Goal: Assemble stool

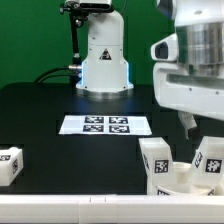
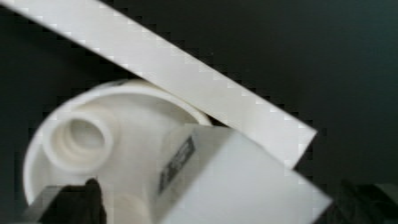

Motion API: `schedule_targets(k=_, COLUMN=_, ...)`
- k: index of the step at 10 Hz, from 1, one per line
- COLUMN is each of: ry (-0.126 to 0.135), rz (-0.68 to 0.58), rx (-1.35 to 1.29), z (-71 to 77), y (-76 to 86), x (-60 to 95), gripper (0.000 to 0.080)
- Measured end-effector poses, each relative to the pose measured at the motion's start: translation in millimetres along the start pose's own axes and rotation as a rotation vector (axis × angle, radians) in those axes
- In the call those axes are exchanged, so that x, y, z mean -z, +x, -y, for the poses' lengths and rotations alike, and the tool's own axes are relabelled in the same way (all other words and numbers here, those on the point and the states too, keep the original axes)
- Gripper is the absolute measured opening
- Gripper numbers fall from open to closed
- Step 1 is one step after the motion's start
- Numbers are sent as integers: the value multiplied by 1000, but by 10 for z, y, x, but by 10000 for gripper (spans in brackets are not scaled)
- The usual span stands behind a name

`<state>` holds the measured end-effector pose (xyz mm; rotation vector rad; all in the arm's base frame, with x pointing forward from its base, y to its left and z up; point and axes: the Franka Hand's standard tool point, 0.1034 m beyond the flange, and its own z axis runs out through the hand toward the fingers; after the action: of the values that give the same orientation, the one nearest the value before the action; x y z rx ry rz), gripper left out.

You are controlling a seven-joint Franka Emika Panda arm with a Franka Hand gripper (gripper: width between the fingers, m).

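In the exterior view the gripper (image 1: 188, 127) hangs just above the stool seat (image 1: 190, 181) and two upright tagged legs (image 1: 155, 160), while a loose leg (image 1: 9, 164) lies well off toward the exterior view's left. In the wrist view the seat lies directly beneath the gripper. The fingers are parted wide.

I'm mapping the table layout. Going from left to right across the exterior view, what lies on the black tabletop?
lone stool leg → marker board → cluster of tagged stool parts
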<state>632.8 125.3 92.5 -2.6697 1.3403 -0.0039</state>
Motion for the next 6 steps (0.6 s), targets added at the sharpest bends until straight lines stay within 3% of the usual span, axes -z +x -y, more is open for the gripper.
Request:
schedule_targets(k=2, ry=-20, rz=15, rx=265, z=88, y=-115, x=63, gripper=648)
schedule_targets(k=4, ry=-20, rz=15, rx=422, z=77, y=-97, x=51, gripper=649)
schedule_targets(k=6, ry=-33, rz=12, rx=762, z=61, y=-96, x=37, gripper=649)
